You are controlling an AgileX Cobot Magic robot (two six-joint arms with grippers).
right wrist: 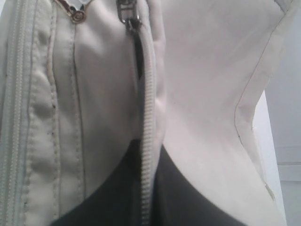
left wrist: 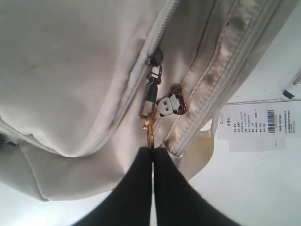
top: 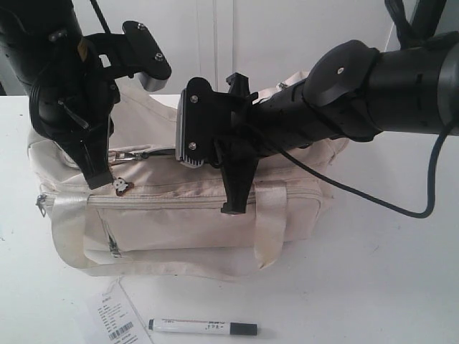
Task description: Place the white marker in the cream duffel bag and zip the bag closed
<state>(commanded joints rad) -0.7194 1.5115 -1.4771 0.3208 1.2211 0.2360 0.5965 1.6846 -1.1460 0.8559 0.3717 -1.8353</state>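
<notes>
**Cream fabric duffel gripped by two black arms; white marker lies outside it on the desk**

Cream fabric fills most of the scene: one cream duffel bag (top: 186, 222) sits on a white desk (top: 373, 272), nearer the desk's left edge than its right. Two zipper lines run along the bag: the top zipper (right wrist: 149, 94) and a front pocket zipper (top: 179, 201) below it. One webbing strap handle (top: 271, 228) loops down the front side.

Two black robot arms reach over the bag, one from each side. The left end effector (left wrist: 152, 153) has its fingers pressed together, pinching one gold ring (left wrist: 149, 132) that hangs from the top zipper's slider. One small panda charm (left wrist: 170, 104) dangles just beside that ring. The right end effector (right wrist: 148, 150) is also pressed together, clamped on the line of zipper teeth along the bag's top, near the middle of the bag.

One white marker (top: 203, 327) with a dark cap lies flat on the desk, close to the edge nearest the exterior camera, apart from the bag and touched by neither arm. One printed paper tag (top: 111, 319) with a barcode lies just beside the marker, toward the left edge.
</notes>
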